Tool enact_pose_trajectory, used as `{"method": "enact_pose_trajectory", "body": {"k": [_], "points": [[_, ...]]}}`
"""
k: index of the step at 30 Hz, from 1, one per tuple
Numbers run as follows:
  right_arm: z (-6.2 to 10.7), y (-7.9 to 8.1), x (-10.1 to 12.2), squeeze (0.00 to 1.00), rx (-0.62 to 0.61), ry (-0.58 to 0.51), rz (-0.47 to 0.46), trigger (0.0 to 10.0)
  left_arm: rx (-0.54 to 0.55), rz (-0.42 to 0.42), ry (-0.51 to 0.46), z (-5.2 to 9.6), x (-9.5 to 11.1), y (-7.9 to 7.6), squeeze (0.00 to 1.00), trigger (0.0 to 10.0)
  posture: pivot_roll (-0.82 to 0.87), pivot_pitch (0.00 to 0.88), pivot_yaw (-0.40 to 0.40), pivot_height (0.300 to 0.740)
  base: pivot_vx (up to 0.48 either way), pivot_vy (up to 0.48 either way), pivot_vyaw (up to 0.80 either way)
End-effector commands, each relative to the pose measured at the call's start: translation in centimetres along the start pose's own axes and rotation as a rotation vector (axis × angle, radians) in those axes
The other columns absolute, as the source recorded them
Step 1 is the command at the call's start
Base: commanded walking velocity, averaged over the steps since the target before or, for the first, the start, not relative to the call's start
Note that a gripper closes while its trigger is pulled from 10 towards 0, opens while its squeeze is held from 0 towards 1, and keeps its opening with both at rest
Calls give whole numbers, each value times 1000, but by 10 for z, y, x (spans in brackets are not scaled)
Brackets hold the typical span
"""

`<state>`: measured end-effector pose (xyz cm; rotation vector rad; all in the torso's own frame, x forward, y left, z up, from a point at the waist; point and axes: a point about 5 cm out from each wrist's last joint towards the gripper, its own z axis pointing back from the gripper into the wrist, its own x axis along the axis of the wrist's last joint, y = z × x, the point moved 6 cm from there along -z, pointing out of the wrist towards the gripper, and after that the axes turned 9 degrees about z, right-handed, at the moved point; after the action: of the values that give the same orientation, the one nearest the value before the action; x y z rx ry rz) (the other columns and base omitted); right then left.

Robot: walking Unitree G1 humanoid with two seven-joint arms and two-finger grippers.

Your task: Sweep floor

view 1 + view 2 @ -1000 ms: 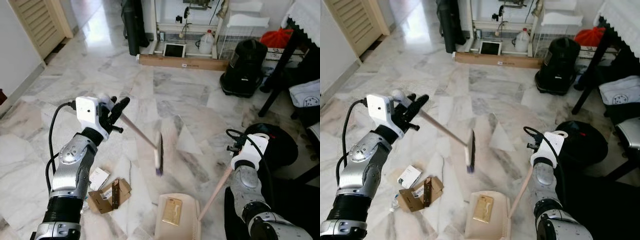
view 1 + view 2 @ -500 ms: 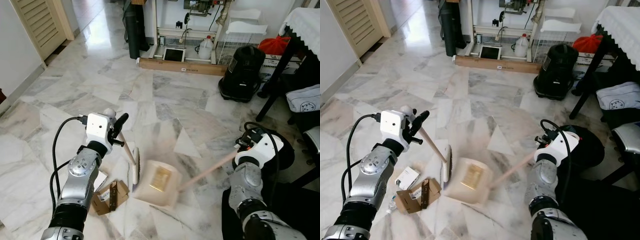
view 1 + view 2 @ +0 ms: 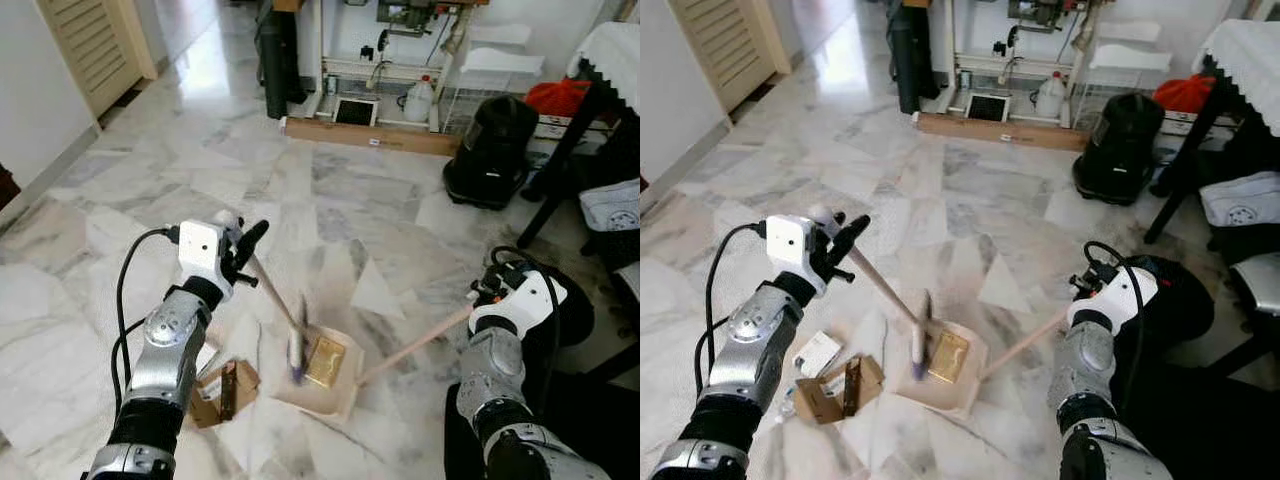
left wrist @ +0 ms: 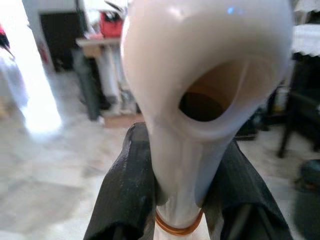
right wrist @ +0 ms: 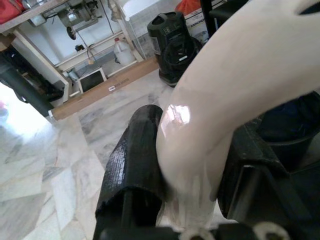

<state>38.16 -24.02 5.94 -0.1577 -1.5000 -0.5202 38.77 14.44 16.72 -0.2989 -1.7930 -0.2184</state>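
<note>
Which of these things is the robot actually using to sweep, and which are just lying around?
In use:
left gripper holding the broom
right gripper holding the dustpan
gold packet in the dustpan

Lying about:
cardboard scraps
black vacuum cleaner
long cardboard box
white jug

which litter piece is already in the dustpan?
The flat gold packet, lying in the dustpan. The white box and brown cardboard sit on bare floor.
</note>
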Motion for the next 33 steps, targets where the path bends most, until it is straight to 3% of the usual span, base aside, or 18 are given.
{"method": "enact_pose_trajectory", "body": {"k": [1,3,12,21,27,33], "points": [[-3,6,13,0,11,-47,-41,10000,33,-78,-66,-2,18,9,0,10000,34,0,-22,740,0,0,0],[-3,7,14,0,15,-50,-41,10000,48,-133,-92,-3,24,12,0,10000,31,0,-21,740,0,0,0],[-1,8,13,0,21,-59,-31,10000,19,-143,-140,-8,37,5,0,10000,29,0,-17,740,0,0,0],[7,24,34,0,114,-204,102,10000,-6,-83,-83,4,5,-11,0,10000,20,0,-28,740,0,0,0],[10,22,50,0,121,-290,167,10000,-92,-42,-44,9,-6,-32,0,10000,2,0,-19,740,0,0,0],[15,22,51,0,111,-306,159,10000,-136,-28,-11,14,-17,-43,0,10000,-3,0,-27,740,0,0,0]]}}
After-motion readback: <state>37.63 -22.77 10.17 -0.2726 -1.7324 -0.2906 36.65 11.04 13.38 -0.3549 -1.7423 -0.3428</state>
